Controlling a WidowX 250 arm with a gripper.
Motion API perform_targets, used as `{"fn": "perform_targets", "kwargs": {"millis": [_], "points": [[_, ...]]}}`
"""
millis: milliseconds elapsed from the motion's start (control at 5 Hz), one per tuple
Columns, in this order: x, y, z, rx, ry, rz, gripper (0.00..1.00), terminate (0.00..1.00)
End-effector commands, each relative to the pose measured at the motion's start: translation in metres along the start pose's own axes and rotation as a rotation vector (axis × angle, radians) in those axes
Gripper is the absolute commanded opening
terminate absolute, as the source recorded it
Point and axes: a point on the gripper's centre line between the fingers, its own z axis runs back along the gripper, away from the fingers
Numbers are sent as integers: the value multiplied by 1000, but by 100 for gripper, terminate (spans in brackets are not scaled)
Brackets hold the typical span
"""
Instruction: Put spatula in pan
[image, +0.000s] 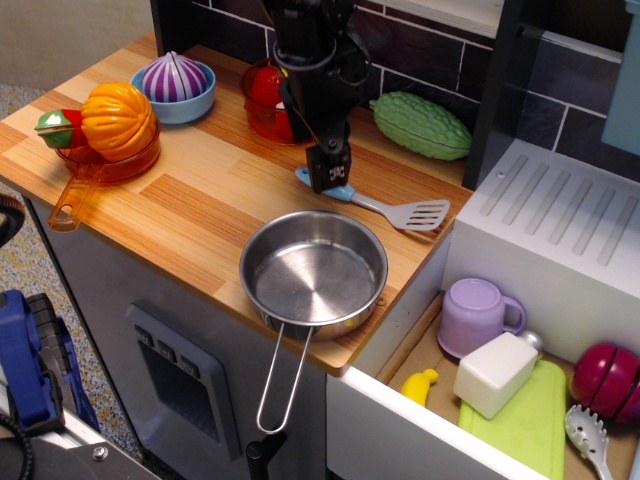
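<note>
spatula (392, 209) handle: its far-left end shows to the left of the gripper (328, 172)
gripper jaws: cannot tell whether parted or closed
pasta spoon (590, 436): cut off at the bottom edge

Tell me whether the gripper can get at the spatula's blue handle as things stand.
Probably yes. The gripper is right over the handle end of the spatula, which lies flat on the counter with nothing on it. The pan sits apart in front.

We find no readable text, labels, brands or numbers on anything in this view.
</note>
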Motion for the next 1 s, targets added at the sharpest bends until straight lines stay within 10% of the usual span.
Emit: {"fn": "perform_targets", "kwargs": {"millis": [0,400,600,800], "points": [[-2,8,-3,11,-64,-71,100,0],[-2,5,-19,-23,-104,-96,100,0],[-2,3,-27,-43,-116,-95,0,0],[0,4,-30,-64,-113,-113,0,0]]}}
